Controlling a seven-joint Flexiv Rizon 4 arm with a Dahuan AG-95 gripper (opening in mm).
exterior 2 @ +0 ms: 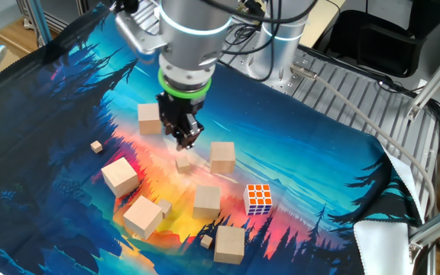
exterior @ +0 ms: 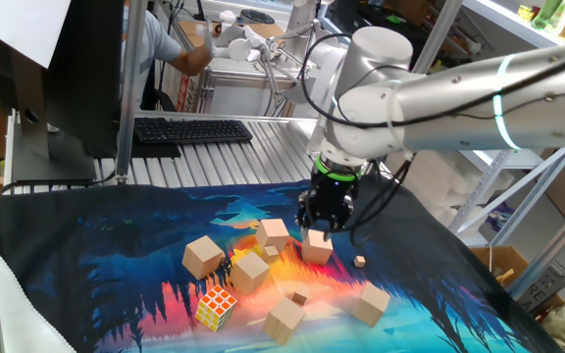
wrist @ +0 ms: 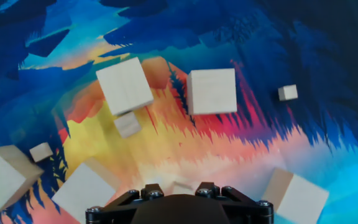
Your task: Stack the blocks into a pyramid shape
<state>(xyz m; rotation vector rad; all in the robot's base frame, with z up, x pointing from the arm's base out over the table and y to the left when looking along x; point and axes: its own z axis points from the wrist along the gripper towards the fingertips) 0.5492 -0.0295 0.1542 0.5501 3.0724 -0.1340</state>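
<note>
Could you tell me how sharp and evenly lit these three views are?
One fixed view: sharp on the blocks, background shelves softer, arm glossy. The other fixed view: evenly lit, soft shadows beside each block, gripper slightly blurred. Hand view: blocks crisp, the dark gripper housing at the bottom edge underexposed, mat filling the frame.

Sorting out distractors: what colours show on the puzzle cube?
The puzzle cube shows orange, blue, yellow and green stickers on a white body, the orange clearest in the other fixed view.

Bright, even light; faint shadows
</note>
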